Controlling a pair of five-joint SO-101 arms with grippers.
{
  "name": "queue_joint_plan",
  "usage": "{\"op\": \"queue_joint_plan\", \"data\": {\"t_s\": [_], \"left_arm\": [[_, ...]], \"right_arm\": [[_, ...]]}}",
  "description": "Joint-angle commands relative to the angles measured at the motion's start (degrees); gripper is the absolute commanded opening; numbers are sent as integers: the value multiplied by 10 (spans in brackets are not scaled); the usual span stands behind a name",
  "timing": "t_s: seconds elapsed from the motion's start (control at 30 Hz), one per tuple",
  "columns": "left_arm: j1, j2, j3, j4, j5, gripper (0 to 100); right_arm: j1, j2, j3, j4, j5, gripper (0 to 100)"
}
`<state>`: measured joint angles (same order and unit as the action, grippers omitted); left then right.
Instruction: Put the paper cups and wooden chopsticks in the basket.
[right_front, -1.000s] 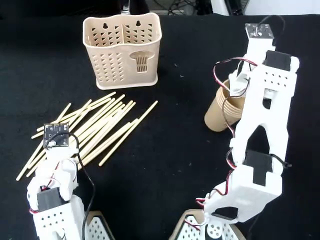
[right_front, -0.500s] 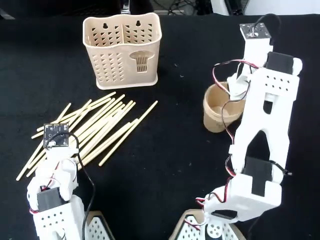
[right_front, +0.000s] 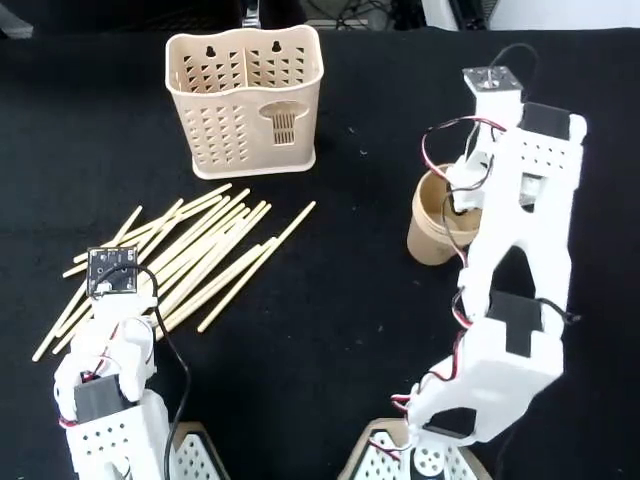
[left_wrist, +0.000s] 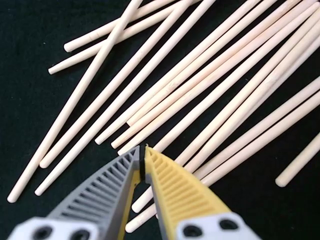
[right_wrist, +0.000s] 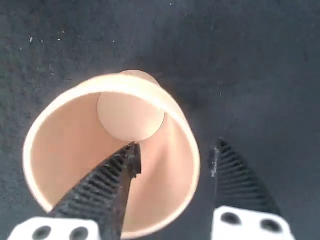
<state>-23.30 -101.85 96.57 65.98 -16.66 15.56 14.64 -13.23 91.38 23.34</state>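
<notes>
Two fingers (right_wrist: 112, 185) of the right gripper (right_wrist: 172, 155) stand apart, straddling the wall of the paper cup (right_wrist: 70, 135). One dips inside its mouth and the other hangs outside, with the rim between them. I cannot tell whether either touches the paper. The cup leans on the black cloth (right_front: 350, 300), its mouth turned up towards those fingers.

Over on the left gripper (left_wrist: 142, 152), the fingers are pressed together with nothing between them. Their tips sit just over the heap of wooden chopsticks (left_wrist: 200, 85), which fan out beyond the tips and to both sides.

Past the chopsticks, the beige basket (right_front: 245, 100) stands upright, well apart from both pairs of fingers.
</notes>
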Motion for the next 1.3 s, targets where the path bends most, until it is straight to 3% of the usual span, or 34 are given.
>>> {"op": "queue_joint_plan", "data": {"t_s": [0.0,0.1,0.33,0.57,0.77,0.9,1.07,1.27], "left_arm": [[-5,-3,7,2,-4,37],[-5,-4,7,2,-4,37],[-7,-4,-3,-5,-7,36],[-7,1,-155,-6,-4,43],[-6,35,-312,-15,47,181],[-5,146,-415,-72,94,178],[-4,391,-580,-139,147,180],[62,684,-843,-127,164,181]], "right_arm": [[2,1,-12,-16,40,165],[5,-11,-12,-15,58,5],[4,-109,-1,-11,89,12],[-9,-220,14,-14,84,12],[-49,-305,9,-25,70,12],[-94,-347,10,-47,31,12],[-172,-386,9,-84,-22,12],[-228,-417,6,-164,-75,12]]}}
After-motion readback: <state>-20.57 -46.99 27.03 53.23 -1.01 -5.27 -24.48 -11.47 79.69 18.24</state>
